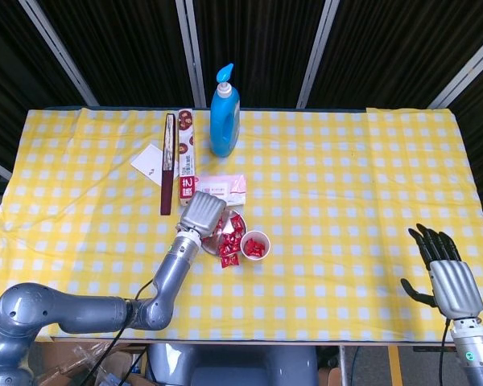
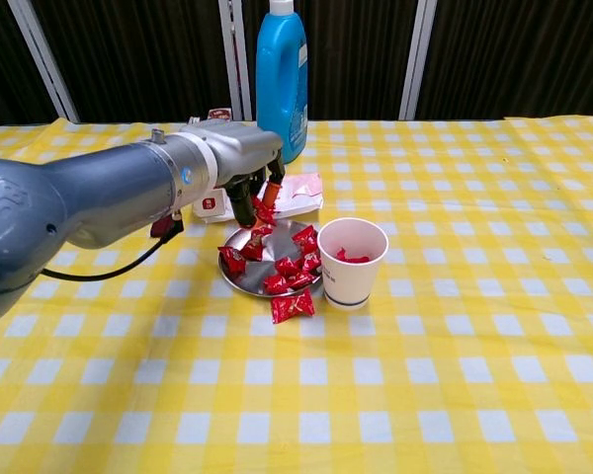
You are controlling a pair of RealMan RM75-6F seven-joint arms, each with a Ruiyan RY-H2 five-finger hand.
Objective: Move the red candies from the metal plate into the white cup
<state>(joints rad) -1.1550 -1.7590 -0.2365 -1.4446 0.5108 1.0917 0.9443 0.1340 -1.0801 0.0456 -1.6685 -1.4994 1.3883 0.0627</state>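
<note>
Yellow-checked cloth (image 1: 330, 185) covers the table. Over the metal plate (image 2: 239, 277) the left hand (image 2: 239, 158) is lowered, its fingers (image 2: 243, 205) pinching a red candy (image 2: 264, 210). Well apart, the right hand (image 1: 444, 269) is held bare, fingers spread. More red candies (image 2: 289, 267) are seen on the plate, some inside the white cup (image 2: 352, 264) just beside it, and one loose candy (image 2: 292, 307) on the cloth.

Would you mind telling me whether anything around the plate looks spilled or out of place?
Yes: one red candy lies on the tablecloth, just off the near rim of the metal plate, beside the white cup. It is neither on the plate nor in the cup, so it looks dropped or knocked off.
</note>
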